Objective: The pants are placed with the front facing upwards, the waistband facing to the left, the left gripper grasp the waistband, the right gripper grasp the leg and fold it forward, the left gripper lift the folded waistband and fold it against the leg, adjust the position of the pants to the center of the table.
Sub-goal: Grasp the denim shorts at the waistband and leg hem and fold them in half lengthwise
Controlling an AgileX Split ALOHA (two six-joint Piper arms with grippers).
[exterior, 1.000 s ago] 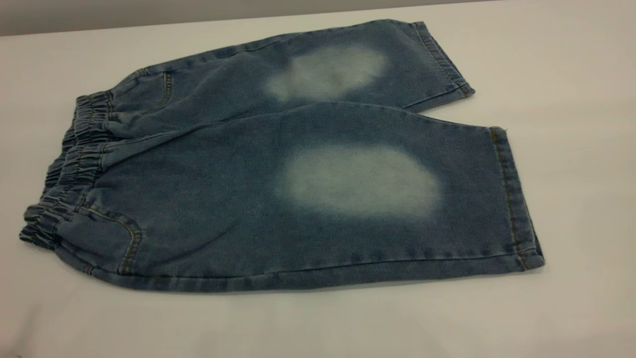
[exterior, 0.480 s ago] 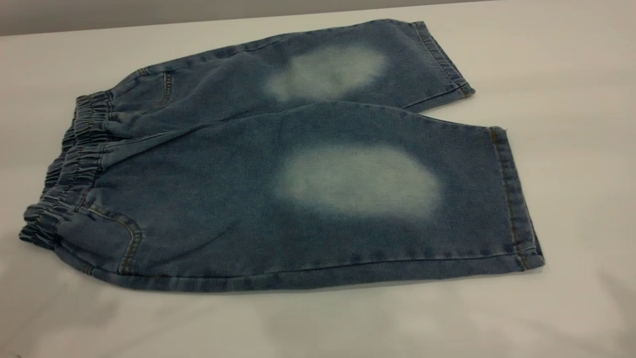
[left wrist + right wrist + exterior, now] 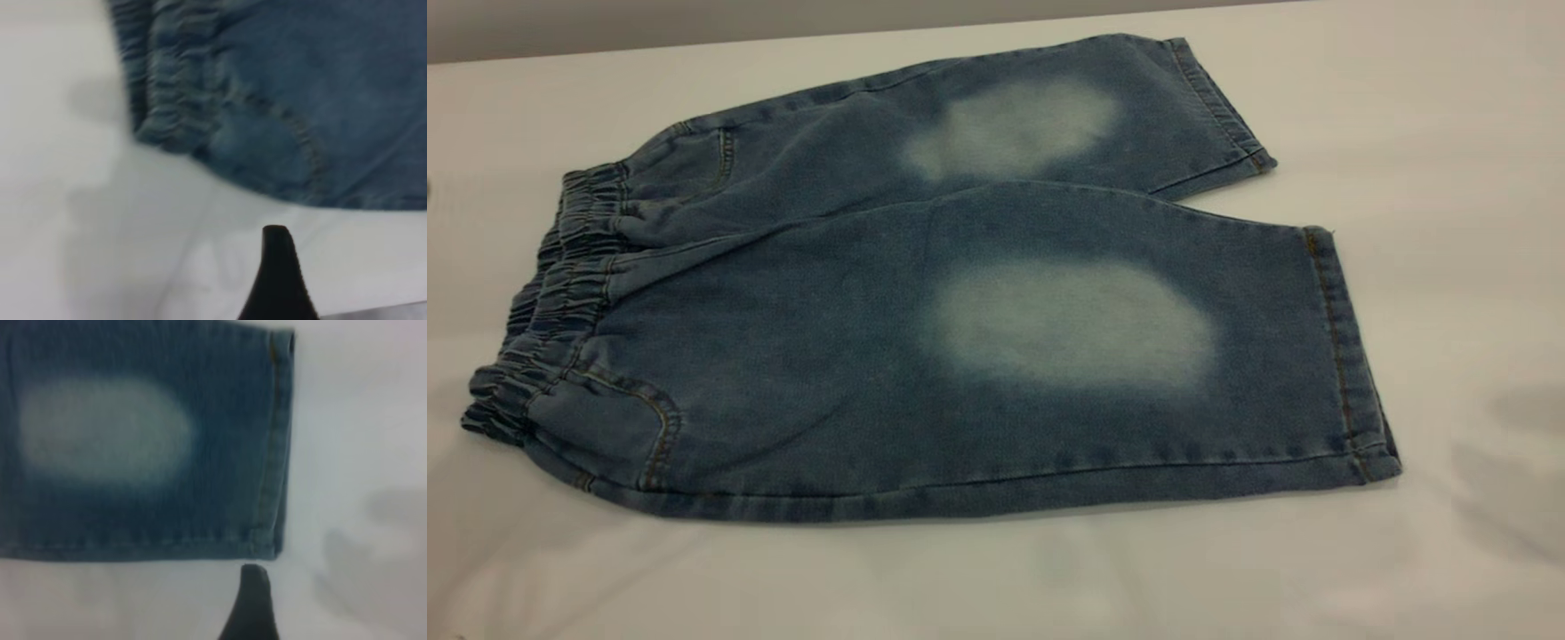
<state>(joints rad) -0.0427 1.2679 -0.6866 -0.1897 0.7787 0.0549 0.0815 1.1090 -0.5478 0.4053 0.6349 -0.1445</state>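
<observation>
The pants [image 3: 925,293] lie flat on the white table [image 3: 1449,178], front up, with pale faded patches on both thighs. The gathered waistband [image 3: 543,302] is at the left; the near leg [image 3: 1138,356] ends in a flat hem at the right. Neither gripper shows in the exterior view. In the left wrist view, the left gripper [image 3: 328,270] hovers over bare table just off the waistband [image 3: 170,93] corner, open, with one black finger [image 3: 277,273] in sight. In the right wrist view, the right gripper [image 3: 300,597] is open, its visible finger [image 3: 252,600] just off the leg's [image 3: 200,453] hem corner.
The table's far edge [image 3: 694,40] runs along the top of the exterior view, close behind the far leg [image 3: 1049,116]. Bare tabletop [image 3: 996,587] surrounds the pants in front and at the right, crossed by soft arm shadows [image 3: 1520,418].
The pants have not moved. Soft shadows have slid across the table in front of the pants and now darken its right side.
</observation>
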